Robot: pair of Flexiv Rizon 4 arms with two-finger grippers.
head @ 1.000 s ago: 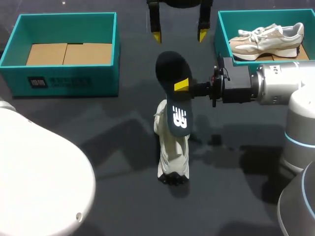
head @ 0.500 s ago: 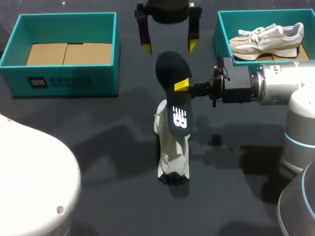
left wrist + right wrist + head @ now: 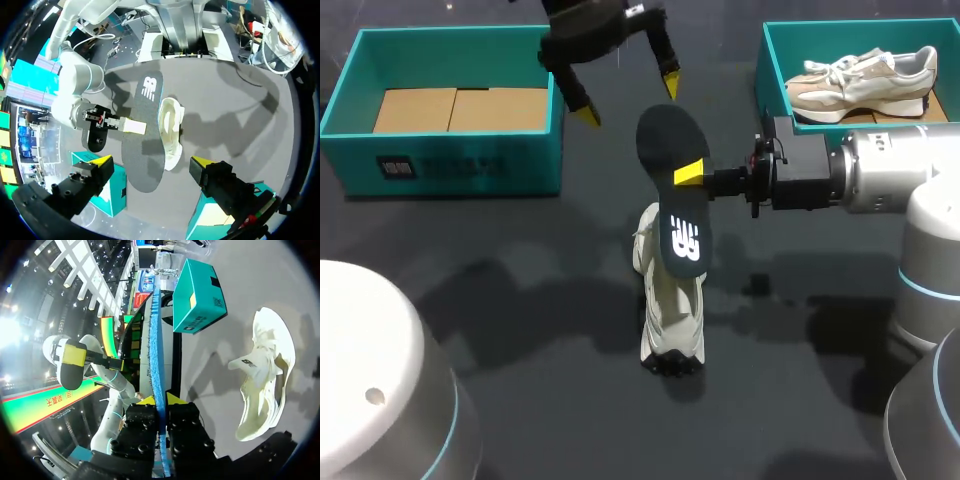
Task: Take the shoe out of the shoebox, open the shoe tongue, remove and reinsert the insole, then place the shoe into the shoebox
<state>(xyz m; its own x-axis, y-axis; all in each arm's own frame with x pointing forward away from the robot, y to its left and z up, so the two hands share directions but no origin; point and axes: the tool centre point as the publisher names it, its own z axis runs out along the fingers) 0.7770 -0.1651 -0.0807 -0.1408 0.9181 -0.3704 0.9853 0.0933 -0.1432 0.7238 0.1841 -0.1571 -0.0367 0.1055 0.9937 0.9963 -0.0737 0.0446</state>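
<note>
Foam, dark and thin: that insole (image 3: pixel 672 190) is your thing, held up in the air over the middle of the table (image 3: pixel 520 330). Its near end hangs over the white shoe (image 3: pixel 670 310), which lies on the table below it; whether they touch, I cannot tell. Your right gripper (image 3: pixel 690 173) has the insole pinched at its right edge, yellow tips pressed on both faces. I'd judge it light and floppy, so it will likely buckle if you push it from one end. Hold it about mid-length, as it is gripped now, and feed one end in gently. The shoe looks light and soft-walled too, so a grip on the heel collar should steady it. Your left gripper (image 3: pixel 628 100) hangs spread wide, holding nothing, at the far side between the left shoebox (image 3: pixel 460 165) and the insole. Count with me: one insole, two shoes, with the second shoe (image 3: pixel 865 78) lying in the right shoebox (image 3: pixel 772 75), and two teal shoeboxes.
</note>
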